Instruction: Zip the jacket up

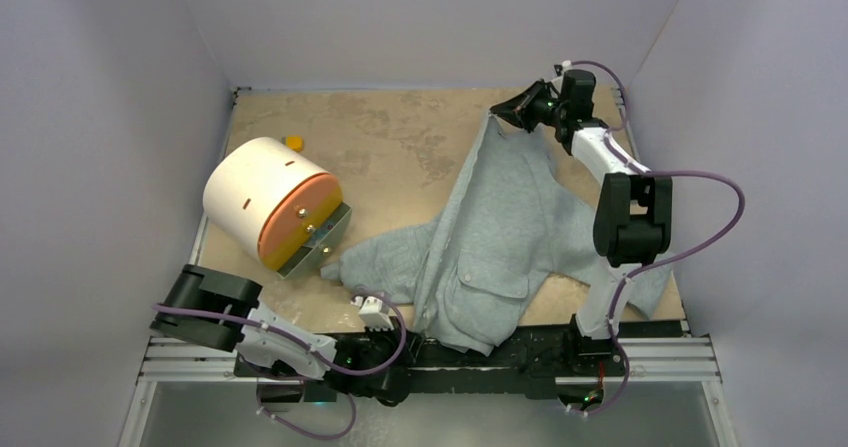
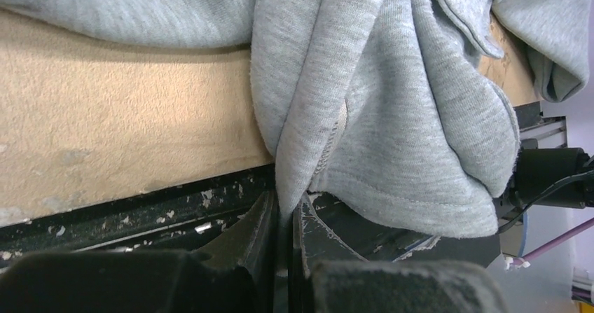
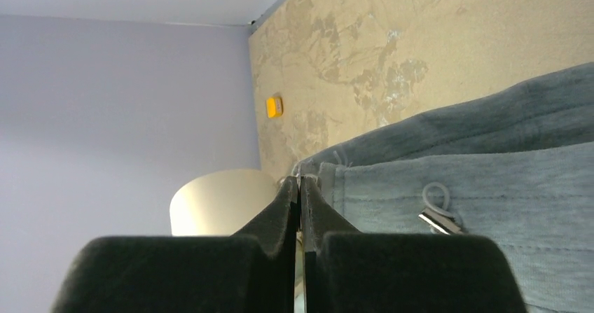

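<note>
The light grey jacket (image 1: pixel 500 237) lies stretched from the far right of the table to its near edge, one sleeve spread to the left. My right gripper (image 1: pixel 500 114) is shut on the jacket's top edge at the far end; in the right wrist view the fingertips (image 3: pixel 300 181) pinch the fabric corner (image 3: pixel 329 169). A small tag and a grey neck loop lie on the cloth just right of them. My left gripper (image 1: pixel 420 343) is at the near edge, shut on a fold of the jacket's bottom hem (image 2: pixel 291 187). The zipper teeth (image 2: pixel 329 152) show beside that fold.
A white cylinder with an orange end (image 1: pixel 268 203) lies on its side at the left of the table. A small yellow object (image 1: pixel 294 142) sits behind it near the back wall. Walls enclose the table on three sides. The black rail (image 1: pixel 520 352) runs along the near edge.
</note>
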Robot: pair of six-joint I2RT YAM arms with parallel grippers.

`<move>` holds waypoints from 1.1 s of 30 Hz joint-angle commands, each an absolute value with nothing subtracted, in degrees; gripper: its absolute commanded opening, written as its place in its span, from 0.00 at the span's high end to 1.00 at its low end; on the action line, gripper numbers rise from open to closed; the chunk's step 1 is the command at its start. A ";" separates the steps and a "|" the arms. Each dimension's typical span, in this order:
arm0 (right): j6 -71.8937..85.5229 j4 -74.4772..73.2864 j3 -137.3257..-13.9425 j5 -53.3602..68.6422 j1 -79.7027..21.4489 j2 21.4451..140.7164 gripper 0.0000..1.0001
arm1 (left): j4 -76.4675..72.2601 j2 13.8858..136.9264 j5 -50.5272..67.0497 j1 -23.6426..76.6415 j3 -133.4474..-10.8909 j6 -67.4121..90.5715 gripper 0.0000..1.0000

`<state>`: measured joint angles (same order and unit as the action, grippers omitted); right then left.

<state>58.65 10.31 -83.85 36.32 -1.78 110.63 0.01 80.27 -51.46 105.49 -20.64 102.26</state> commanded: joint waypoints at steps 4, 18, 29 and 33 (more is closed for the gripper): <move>54.47 16.08 -98.96 29.31 2.78 110.71 1.00 | 17.16 68.67 -33.80 107.08 -19.98 100.67 1.00; 46.42 3.41 -119.68 27.19 4.67 113.82 0.48 | 26.81 56.53 -29.40 74.67 -37.69 56.78 0.28; 36.86 2.12 -76.97 25.02 5.80 78.77 0.28 | 28.62 61.45 -30.99 71.44 -48.09 48.51 0.20; 33.96 0.39 -65.08 27.97 4.52 65.46 0.23 | 23.99 64.14 -23.35 64.42 -51.54 39.83 0.19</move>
<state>38.85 0.32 -72.25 25.21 5.74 76.86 28.56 62.65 -29.82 70.32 -46.44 50.30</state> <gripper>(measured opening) 0.747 0.805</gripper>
